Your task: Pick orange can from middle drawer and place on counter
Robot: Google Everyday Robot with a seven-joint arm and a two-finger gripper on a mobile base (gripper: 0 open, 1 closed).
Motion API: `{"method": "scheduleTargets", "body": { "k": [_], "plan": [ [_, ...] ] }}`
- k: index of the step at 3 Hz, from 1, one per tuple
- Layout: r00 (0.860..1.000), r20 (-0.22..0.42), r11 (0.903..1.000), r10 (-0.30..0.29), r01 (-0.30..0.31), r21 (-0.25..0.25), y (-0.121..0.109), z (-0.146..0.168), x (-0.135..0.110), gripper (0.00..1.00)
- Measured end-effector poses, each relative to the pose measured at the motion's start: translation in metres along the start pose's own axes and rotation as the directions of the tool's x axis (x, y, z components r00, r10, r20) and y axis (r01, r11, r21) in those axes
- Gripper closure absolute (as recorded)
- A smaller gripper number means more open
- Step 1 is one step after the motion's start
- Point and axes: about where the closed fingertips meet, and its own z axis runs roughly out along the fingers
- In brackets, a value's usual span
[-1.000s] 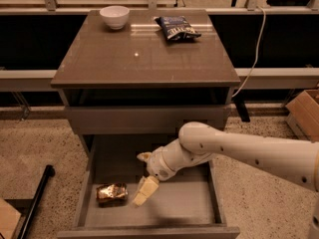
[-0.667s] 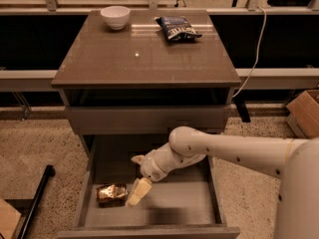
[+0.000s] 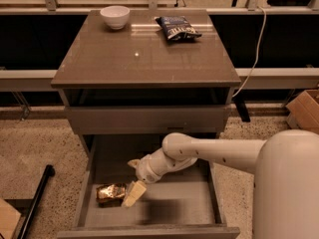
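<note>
The middle drawer (image 3: 174,210) gives you bare floor to the right of the orange can (image 3: 110,193), which lies near its left wall. The gripper (image 3: 129,183), spread wide, has edged left and is now just beside the can.

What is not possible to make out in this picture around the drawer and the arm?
- Camera view: whether the gripper, low in the middle drawer, touches the orange can on its left; they overlap.
- The drawer's rear, hidden under the upper drawer front.
- Print on the chip bag on the counter: too small.
- The robot's body, cut off by the right and bottom edges.
</note>
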Motion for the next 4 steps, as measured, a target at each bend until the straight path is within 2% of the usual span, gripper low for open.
{"method": "scheduleTargets", "body": {
  "k": [1, 3, 4],
  "plan": [
    [1.000, -0.001, 0.9997, 0.024, -0.024, 0.003, -0.002, 0.010, 0.007, 0.00],
    [1.000, -0.022, 0.9968, -0.006, 0.008, 0.080, -0.035, 0.048, 0.024, 0.00],
    [1.000, -0.021, 0.9900, 0.010, -0.007, 0.141, -0.045, 0.062, 0.035, 0.00]
  ]
}}
